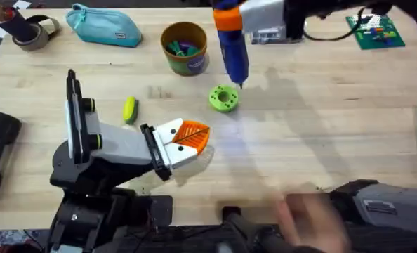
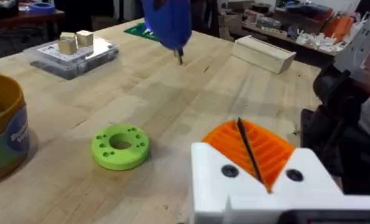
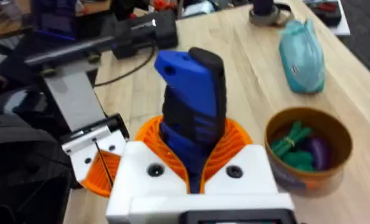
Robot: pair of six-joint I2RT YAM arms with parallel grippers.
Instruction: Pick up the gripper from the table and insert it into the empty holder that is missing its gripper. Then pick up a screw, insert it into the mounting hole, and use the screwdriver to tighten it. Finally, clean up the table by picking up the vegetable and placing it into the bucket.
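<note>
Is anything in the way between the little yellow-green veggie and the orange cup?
No, nothing visible is. Only bare table lies between the vegetable and the bucket. The green ring and the screwdriver, held in the right gripper, are off to one side.

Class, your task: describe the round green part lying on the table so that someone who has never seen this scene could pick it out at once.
Start at the orange-brown bucket near the far edge of the wooden table. Just in front of it and slightly to the right lies the green ring, flat, below the blue screwdriver tip. Unlike the yellow-green vegetable farther left, it is a disc with a centre hole and small holes around it.
</note>
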